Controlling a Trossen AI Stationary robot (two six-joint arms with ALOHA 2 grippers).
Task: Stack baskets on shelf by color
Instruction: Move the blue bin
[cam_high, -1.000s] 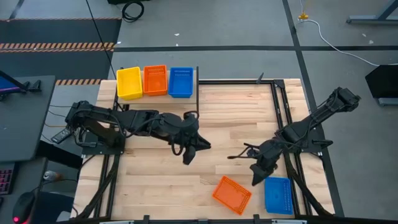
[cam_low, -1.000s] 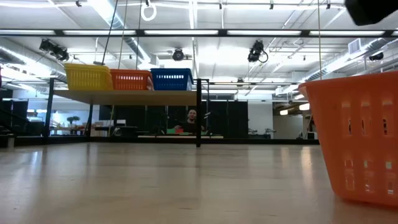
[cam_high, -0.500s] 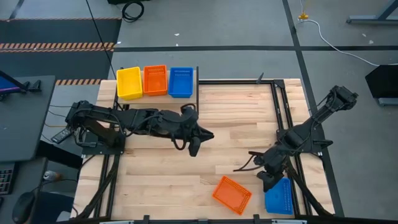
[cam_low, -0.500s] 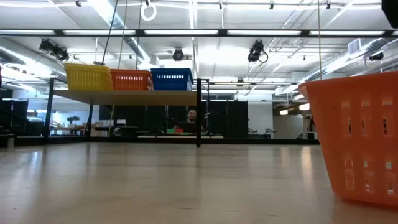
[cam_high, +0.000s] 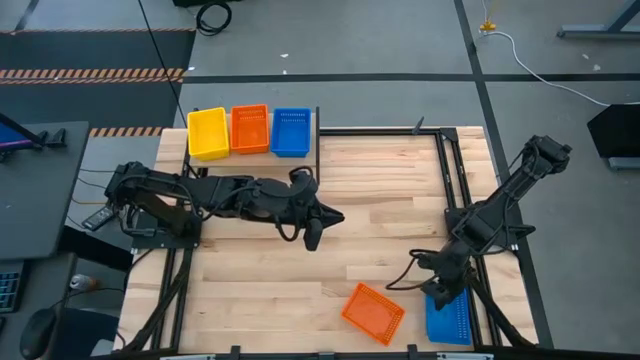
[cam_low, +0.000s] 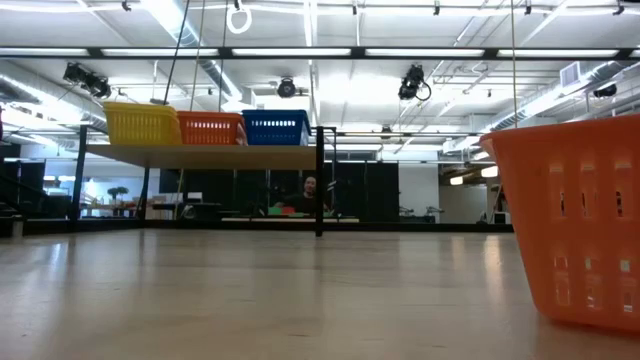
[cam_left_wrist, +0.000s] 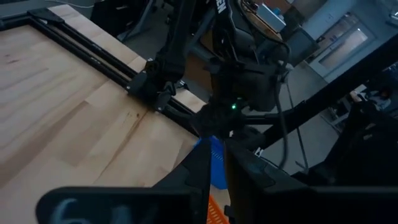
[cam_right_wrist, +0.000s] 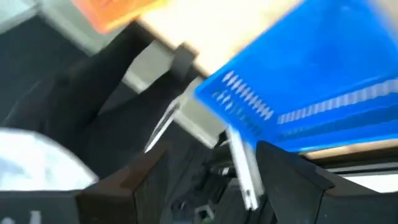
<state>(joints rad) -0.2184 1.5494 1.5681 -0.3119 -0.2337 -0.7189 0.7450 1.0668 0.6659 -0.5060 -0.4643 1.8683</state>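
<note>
The right claw (cam_high: 440, 292) hangs over the near right corner of the desk (cam_high: 380, 190), with its fingers spread wide and nothing between them. The blue basket (cam_high: 448, 314) lies directly under it and a little toward the near edge, so the claw is above the far short end of this basket. The long axis of the basket runs from the far side to the near side of the desk. In the right wrist view, the blue basket (cam_right_wrist: 311, 81) fills the picture just ahead of the fingers.

The orange basket (cam_high: 373, 313) lies beside it, nearer to the middle, turned at an angle. The shelf (cam_high: 250, 150) stands at the far left corner, well apart, with one yellow, one orange and one blue pile.

The left claw (cam_high: 322, 227) waits over the middle of the desk, nearly closed and empty. I judge the right arm is clearly the nearer one for the blue basket.
</note>
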